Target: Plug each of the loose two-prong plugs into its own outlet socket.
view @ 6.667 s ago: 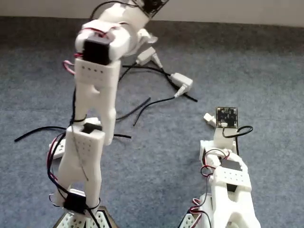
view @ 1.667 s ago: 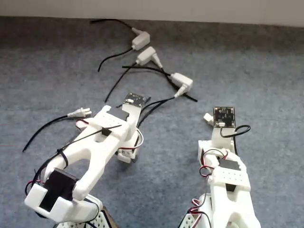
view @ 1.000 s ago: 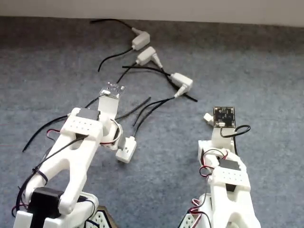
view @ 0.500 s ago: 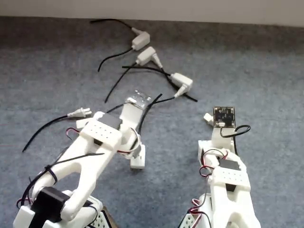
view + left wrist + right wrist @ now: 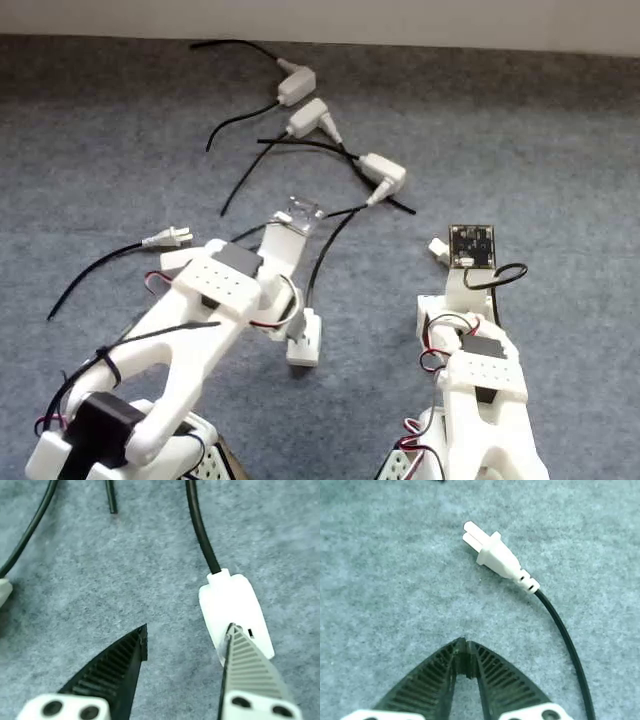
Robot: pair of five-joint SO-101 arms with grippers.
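Note:
A white outlet socket (image 5: 235, 611) on a black cord lies on the grey carpet, also seen in the high view (image 5: 305, 340) beside the left arm (image 5: 225, 295). My left gripper (image 5: 187, 627) is open; the tip of its pale finger (image 5: 245, 660) lies over the socket's near end, and its black finger (image 5: 122, 660) is off to the side over bare carpet. A loose two-prong plug (image 5: 497, 557) lies just ahead of my right gripper (image 5: 465, 647), which is shut on nothing. This plug (image 5: 438, 250) sits by the right arm's wrist. Another loose plug (image 5: 170, 238) lies left of the left arm.
Three white connectors with black cords (image 5: 295, 85) (image 5: 310, 118) (image 5: 383, 172) lie toward the back of the carpet. Loose black cords (image 5: 250, 180) cross the middle. Cord ends (image 5: 111, 500) lie beyond the left gripper. A pale wall edge runs along the back.
The left arm pulled back from the far connectors, folded low, then swung right; the white socket slid right with it. The right arm and its plug kept still.

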